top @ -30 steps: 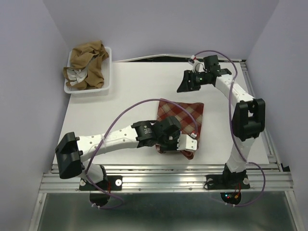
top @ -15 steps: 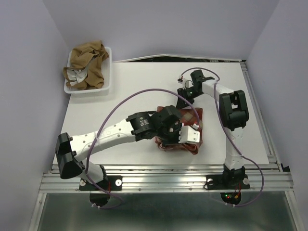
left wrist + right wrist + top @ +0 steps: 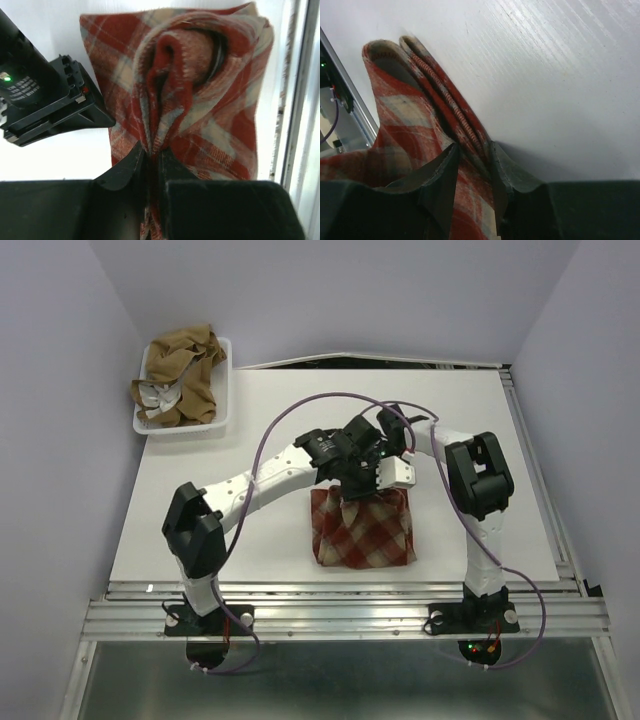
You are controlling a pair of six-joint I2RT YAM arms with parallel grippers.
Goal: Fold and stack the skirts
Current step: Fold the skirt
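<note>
Tabletop [image 3: 250,530], white, lilac-walled, bears plaid skirt [image 3: 365,535] pinched by left hand [image 3: 152,156] and right hand [image 3: 472,150].

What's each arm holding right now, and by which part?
Both hold the plaid skirt at its far edge: the left gripper pinches a bunched fold, the right gripper the layered edge.

Red-and-cream plaid skirt [image 3: 365,535], tan-brown skirts [image 3: 180,370]
</note>
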